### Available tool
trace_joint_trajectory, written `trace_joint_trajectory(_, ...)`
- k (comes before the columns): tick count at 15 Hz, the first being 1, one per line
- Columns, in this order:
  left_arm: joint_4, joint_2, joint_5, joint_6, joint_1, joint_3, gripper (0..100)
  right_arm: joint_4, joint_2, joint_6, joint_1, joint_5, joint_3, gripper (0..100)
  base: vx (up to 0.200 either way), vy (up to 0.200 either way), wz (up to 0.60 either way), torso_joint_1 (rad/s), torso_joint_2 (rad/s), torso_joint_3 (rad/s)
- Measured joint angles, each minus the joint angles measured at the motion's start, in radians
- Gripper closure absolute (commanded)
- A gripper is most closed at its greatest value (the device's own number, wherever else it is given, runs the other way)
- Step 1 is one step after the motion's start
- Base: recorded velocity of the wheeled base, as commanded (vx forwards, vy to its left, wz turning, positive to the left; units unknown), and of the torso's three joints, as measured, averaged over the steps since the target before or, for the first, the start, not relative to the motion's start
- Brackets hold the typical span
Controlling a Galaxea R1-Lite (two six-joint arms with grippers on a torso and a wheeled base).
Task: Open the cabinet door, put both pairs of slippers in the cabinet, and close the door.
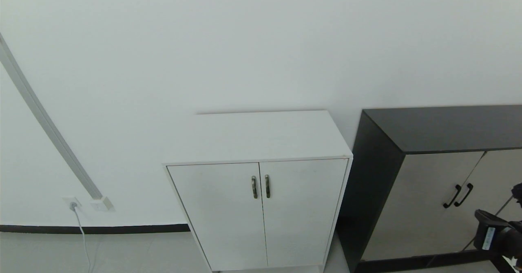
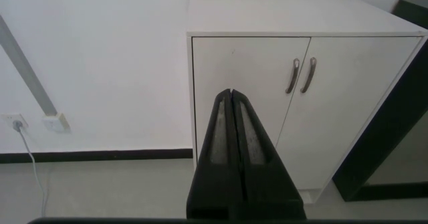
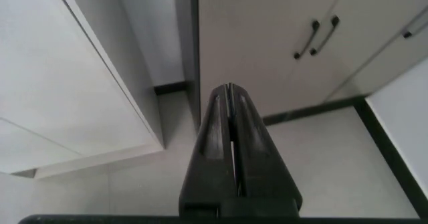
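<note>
A white two-door cabinet stands against the wall, both doors shut, with two metal handles side by side at the middle seam. My left gripper is shut with nothing in it, some way in front of the white cabinet and facing its left door. My right gripper is also shut and empty, in front of the dark cabinet's doors. Part of the right arm shows at the lower right of the head view.
A black cabinet with grey doors and black handles stands close to the right of the white one. A wall socket with a plugged white cable and a slanted cable duct lie to the left. Grey floor spreads in front.
</note>
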Motion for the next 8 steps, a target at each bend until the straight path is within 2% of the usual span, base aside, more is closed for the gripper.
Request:
trace_joint_trajectory(4, 0.0, 0.0, 0.0, 0.0, 0.0, 0.0, 100, 0.336, -0.299, 0.0, -0.009, 0.025, 0.002, 100, 0.0, 0.0, 0.0, 0.0, 0.0, 0.0)
trace_joint_trajectory(8, 0.0, 0.0, 0.0, 0.0, 0.0, 0.0, 100, 0.683, -0.602, 0.0, -0.009, 0.12, 0.002, 100, 0.0, 0.0, 0.0, 0.0, 0.0, 0.0)
